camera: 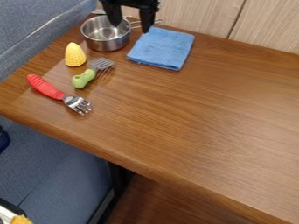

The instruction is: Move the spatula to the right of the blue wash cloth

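Across the middle of the view spreads the brown wooden tabletop point(192, 113), with blue-grey upholstery point(35, 30) along its left edge and light wooden panels point(265, 26) behind its far edge. Near the far-left corner, the black gripper point(130, 28) hangs down from the top of the view. Its fingers are open, with a wide space between them, and they hold nothing; one is seen in front of the pot, the other by the upper left corner of the cloth, and whether they touch these, I cannot tell. The blue wash cloth point(162, 48) lies flat and folded near the far edge, to the left of the middle of this edge. Beside it, in the far-left corner, stands a shiny metal pot point(106, 41), whose handle goes out to the right, behind the fingers. The fork point(45, 86) lies near the left edge, toward the near-left corner; its thick red grip is to the left, and its metal tines point to the right. The spatula point(83, 78), with a green grip and a grey slotted head, lies between the pot and the fork, well to the left of the cloth, its head toward the far edge. Smallest is the yellow toy corn point(74, 56), close to the left edge, just beside the spatula, with its narrow end toward the far edge.
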`<state>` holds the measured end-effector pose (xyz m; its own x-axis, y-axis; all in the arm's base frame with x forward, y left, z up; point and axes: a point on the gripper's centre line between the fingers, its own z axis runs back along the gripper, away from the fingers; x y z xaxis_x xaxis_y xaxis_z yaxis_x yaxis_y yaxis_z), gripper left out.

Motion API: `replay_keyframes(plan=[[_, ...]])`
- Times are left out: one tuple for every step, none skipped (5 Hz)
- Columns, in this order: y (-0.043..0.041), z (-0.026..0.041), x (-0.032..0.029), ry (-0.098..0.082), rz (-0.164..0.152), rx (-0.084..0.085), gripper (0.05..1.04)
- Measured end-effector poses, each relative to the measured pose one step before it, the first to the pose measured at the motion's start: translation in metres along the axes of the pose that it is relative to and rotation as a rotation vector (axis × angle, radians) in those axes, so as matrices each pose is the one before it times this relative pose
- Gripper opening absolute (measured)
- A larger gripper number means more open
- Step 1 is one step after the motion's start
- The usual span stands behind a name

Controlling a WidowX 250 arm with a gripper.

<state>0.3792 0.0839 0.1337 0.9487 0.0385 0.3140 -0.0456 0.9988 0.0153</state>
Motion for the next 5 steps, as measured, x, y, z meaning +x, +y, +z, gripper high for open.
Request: replay_keyframes(plan=[[0.01788, -0.00375, -0.02358, 0.0349, -0.0126, -0.0027, 0.999], [0.01024, -0.01582, -0.02720, 0.0559, -0.0378, -0.0107, 0.999], [0.00853, -0.00811, -0.01292, 0.0139, -0.0414, -0.0064, 0.999], [0.00860, -0.01584, -0.01132, 0.0456, -0.0249, -0.0105, 0.999], [0.00426, -0.01200, -0.00532, 0.0378, 0.0093, 0.0048, 0.999]])
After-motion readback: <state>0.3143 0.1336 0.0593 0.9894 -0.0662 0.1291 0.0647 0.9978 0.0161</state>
